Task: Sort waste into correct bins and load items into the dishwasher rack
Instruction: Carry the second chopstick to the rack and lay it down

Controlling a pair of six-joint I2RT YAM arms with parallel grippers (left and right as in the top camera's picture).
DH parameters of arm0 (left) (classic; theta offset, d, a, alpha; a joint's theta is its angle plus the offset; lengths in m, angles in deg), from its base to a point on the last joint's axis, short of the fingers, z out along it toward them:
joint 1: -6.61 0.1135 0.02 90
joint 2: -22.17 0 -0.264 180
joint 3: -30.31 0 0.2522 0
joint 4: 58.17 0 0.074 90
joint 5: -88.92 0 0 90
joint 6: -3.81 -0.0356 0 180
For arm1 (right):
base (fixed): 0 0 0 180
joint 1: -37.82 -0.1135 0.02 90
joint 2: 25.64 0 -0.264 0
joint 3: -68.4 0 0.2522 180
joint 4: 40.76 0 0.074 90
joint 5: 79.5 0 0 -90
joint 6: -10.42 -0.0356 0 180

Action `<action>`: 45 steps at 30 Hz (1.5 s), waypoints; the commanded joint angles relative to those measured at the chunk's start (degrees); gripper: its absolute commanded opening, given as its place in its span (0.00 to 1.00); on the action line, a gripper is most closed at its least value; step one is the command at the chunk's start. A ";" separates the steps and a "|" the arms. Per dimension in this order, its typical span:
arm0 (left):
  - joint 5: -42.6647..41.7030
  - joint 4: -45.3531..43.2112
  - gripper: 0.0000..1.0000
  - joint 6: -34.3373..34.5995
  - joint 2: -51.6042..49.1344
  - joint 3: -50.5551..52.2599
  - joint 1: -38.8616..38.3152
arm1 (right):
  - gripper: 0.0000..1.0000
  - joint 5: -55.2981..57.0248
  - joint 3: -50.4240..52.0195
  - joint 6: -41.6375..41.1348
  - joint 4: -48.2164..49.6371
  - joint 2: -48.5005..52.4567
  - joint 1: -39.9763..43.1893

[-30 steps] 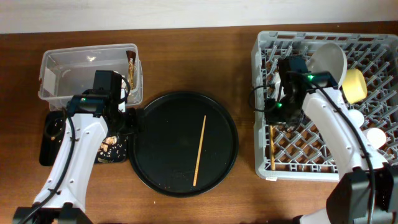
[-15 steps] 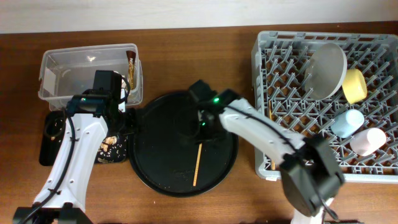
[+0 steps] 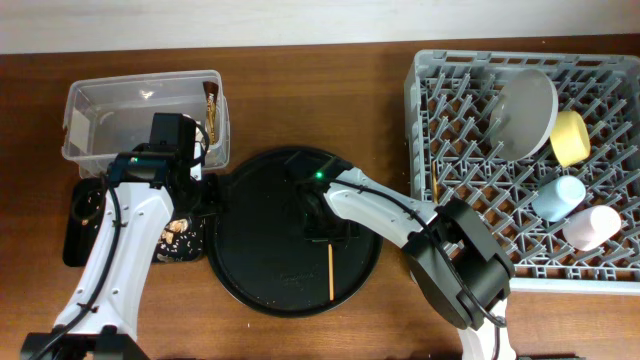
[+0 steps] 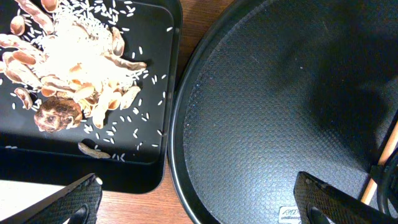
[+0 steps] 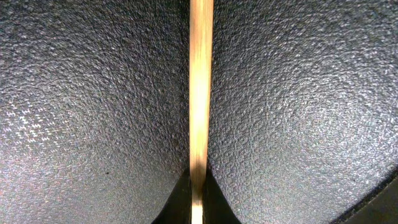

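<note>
My right gripper (image 3: 326, 232) (image 5: 198, 200) is down on the large round black tray (image 3: 260, 250) and shut on a thin wooden chopstick (image 3: 330, 272) (image 5: 200, 87), which lies flat on the tray. My left gripper (image 3: 203, 198) (image 4: 200, 208) is open and empty over the gap between the flat black tray (image 3: 85, 235) (image 4: 143, 168) and the round tray (image 4: 280, 124). Brownish food scraps (image 3: 178, 236) (image 4: 74, 68) lie in the flat tray. The clear tub (image 3: 120, 110) holds a brown-gold wrapper (image 3: 211, 108). The grey rack (image 3: 480, 170) holds the plate (image 3: 528, 110), yellow bowl (image 3: 571, 138), blue cup (image 3: 558, 197) and pink cup (image 3: 590, 226).
Rice grains are scattered across the flat tray beside the scraps. The right arm stretches from the rack's front left corner across the round tray. A short brown stick end shows in the rack's left edge (image 3: 436, 188). Bare wooden table lies in front.
My right arm has swung from the rack to the round tray and shut on the chopstick, which now lies straighter on the tray. The left arm has not moved.
</note>
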 commanded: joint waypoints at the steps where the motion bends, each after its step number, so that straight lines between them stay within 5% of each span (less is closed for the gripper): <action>1: 0.17 0.09 0.98 0.15 -0.31 -0.33 0.15 | 0.04 0.70 -0.22 0.46 -1.16 -2.43 1.29; 9: 0.17 0.07 0.98 0.17 -0.31 -0.33 0.15 | 0.04 1.42 -0.74 18.88 -8.17 -26.82 19.12; 16: 0.13 0.07 0.98 0.17 -0.31 -0.33 0.15 | 0.04 1.36 -0.46 32.11 -14.73 -26.16 34.10; 25: -0.46 0.09 0.98 0.17 -0.31 -0.33 0.15 | 0.06 2.82 -0.44 33.27 -12.98 -16.06 34.25; 28: -0.46 0.09 0.98 0.17 -0.31 -0.33 0.15 | 0.18 2.82 -0.46 33.27 -12.44 -16.06 34.25; 32: -0.46 0.07 0.98 0.17 -0.31 -0.33 0.15 | 0.20 2.80 -0.46 33.20 -12.44 -16.11 34.25; 41: -0.46 0.00 0.98 0.17 -0.31 -0.33 0.15 | 0.22 -0.15 -0.48 31.28 -12.22 -31.45 40.81; 45: -1.33 -0.83 0.99 0.15 -0.31 -0.33 0.15 | 0.32 -10.54 -0.46 39.54 -16.09 -33.18 47.47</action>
